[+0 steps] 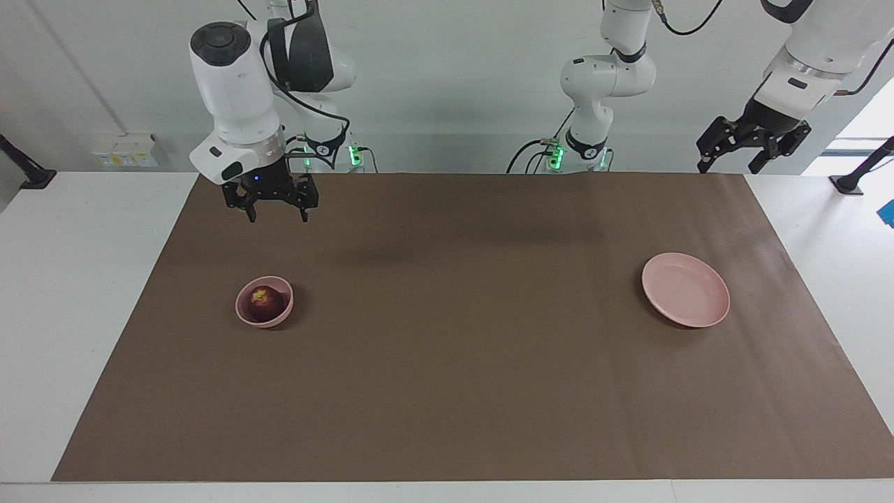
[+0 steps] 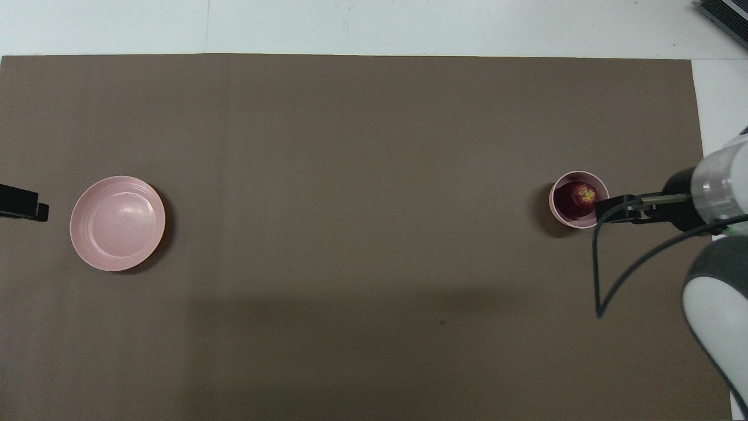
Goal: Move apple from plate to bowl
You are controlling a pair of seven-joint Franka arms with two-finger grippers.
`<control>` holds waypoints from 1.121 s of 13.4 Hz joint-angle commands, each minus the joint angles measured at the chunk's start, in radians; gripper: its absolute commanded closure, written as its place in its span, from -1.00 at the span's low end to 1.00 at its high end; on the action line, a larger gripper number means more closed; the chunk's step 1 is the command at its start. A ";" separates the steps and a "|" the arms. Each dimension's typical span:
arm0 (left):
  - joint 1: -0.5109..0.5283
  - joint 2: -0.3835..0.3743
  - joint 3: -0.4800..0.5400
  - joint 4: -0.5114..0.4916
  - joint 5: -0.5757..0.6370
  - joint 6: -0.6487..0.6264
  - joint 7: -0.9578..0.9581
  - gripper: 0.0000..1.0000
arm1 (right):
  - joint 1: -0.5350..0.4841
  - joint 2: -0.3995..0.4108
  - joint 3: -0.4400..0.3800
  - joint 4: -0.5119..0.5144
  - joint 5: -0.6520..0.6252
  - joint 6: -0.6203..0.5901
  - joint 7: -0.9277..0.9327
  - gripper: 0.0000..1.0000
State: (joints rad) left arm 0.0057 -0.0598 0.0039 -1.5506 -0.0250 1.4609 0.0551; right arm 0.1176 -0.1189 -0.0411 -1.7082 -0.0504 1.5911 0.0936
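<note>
Right hand [image 1: 278, 209] is up in the air over the brown mat [image 1: 454, 363], high above about where the bowl [image 1: 241, 311] stands. Fingers spread apart, nothing between them, clear of the bowl. From overhead the right hand [image 2: 613, 209] shows just beside the bowl's rim [image 2: 561, 217], overlapping it slightly, but the facing view shows it well above, not touching.

Apple [image 1: 265, 303] sits inside the bowl, yellowish stem patch up; also visible from overhead [image 2: 578, 196]. It fills most of the bowl's inside. Bowl stands upright on the mat toward the right arm's end of the desk.

Plate [image 1: 686, 290] lies flat on the mat toward the left arm's end, well apart from the bowl, with nothing on it; overhead shows its bare inside [image 2: 117, 223]. Bowl and plate sit about equally far from the robots.

Left hand [image 1: 753, 157] waits raised at the left arm's end, about as far from the robots' edge as the plate, fingers apart and holding nothing. Overhead, only a dark tip of it [image 2: 23, 202] shows at the frame edge, beside the plate.
</note>
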 commanded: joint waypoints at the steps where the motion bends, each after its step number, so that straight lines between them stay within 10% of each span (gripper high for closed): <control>1: -0.006 0.011 0.001 0.024 0.019 -0.033 0.012 -1.00 | -0.015 0.002 -0.022 0.155 0.040 -0.161 -0.005 -1.00; 15: -0.006 -0.025 -0.001 -0.034 0.011 -0.019 0.023 -1.00 | -0.030 -0.044 -0.062 0.108 0.070 -0.166 -0.063 -1.00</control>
State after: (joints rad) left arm 0.0054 -0.0616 0.0009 -1.5598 -0.0248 1.4388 0.0679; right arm 0.0981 -0.1415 -0.1020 -1.5683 -0.0065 1.4086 0.0820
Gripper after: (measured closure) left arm 0.000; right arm 0.000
